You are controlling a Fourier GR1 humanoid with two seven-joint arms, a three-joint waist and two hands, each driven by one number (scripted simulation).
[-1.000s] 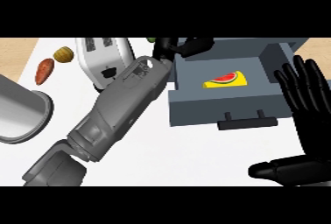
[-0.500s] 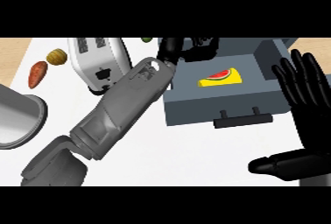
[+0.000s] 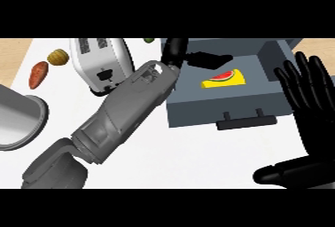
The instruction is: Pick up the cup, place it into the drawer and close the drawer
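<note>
Black left hand (image 3: 196,56), fingers extended, over open grey drawer (image 3: 226,104); right hand (image 3: 314,111) spread.

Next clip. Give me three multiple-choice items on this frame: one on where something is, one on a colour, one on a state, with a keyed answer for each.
1. Where does the yellow cup lie?
A. Inside the drawer
B. On the toaster
C. Beside the sweet potato

2. What colour is the toaster?
A. Red
B. White
C. Black

3. How is the drawer?
A. Pushed fully shut
B. Pulled open
C. Taken out and upside down

Answers:
1. A, the cup rests on the drawer's grey floor, within its walls.
2. B, its body is white with dark slots on top.
3. B, its inside shows from above, with the black handle on the front toward the robot.

Hands: the left hand reaches over the drawer's far left corner; the right hand rests open at the right edge.
</note>
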